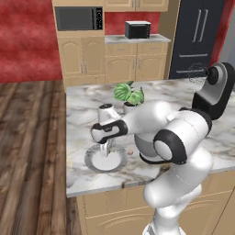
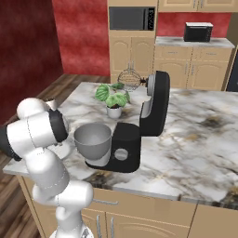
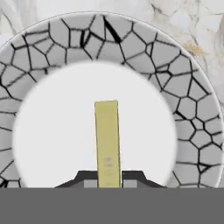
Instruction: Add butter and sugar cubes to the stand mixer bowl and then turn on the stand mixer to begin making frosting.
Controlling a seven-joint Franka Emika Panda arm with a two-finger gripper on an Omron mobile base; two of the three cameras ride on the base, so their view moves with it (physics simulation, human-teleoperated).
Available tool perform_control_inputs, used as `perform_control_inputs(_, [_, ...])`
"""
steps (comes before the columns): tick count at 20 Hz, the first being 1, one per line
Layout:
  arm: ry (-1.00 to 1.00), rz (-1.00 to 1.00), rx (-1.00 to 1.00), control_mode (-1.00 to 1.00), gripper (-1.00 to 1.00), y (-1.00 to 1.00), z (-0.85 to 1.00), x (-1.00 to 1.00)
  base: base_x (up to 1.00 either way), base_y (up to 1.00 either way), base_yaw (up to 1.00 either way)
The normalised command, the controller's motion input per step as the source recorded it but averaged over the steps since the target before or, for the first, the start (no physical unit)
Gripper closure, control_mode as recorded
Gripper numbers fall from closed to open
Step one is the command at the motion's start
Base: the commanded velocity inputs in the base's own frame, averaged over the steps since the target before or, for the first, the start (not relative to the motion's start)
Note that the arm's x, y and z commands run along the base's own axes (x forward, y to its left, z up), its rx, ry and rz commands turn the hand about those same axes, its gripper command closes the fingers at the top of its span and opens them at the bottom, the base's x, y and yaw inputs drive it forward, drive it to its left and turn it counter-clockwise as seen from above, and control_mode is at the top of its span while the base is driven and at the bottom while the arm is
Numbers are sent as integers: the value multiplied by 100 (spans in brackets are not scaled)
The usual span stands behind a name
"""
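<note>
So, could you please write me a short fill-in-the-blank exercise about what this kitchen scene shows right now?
1. The claw is shut on the ____.
2. The butter lies on a white ____ with a cracked grey rim.
3. The grey bowl sits on the base of the black ____.
4. Behind the mixer stands a potted ____.

Missing words: butter; plate; mixer; plant

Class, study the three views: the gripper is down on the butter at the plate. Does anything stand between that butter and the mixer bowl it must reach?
Nothing visible blocks it. The gripper is shut on the butter over the plate. The stand mixer bowl sits open-topped beside the plate, because the stand mixer has its head tilted back.
</note>
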Motion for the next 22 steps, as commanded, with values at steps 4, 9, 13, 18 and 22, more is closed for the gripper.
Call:
perform_control_inputs(4, [0, -7, 0, -100, 100, 0, 100, -23, 0, 0, 0])
perform_control_inputs(9, [-2, -12, 0, -100, 100, -2, 100, -50, 0, 0, 0])
perform_control_inputs(13, [-8, -22, 0, -100, 100, -1, 99, -74, 0, 0, 0])
perform_control_inputs(18, [-10, -29, 0, -100, 100, -31, 74, -60, 0, 0, 0])
perform_control_inputs(22, [-13, -37, -1, -100, 100, -44, 68, -31, 0, 0, 0])
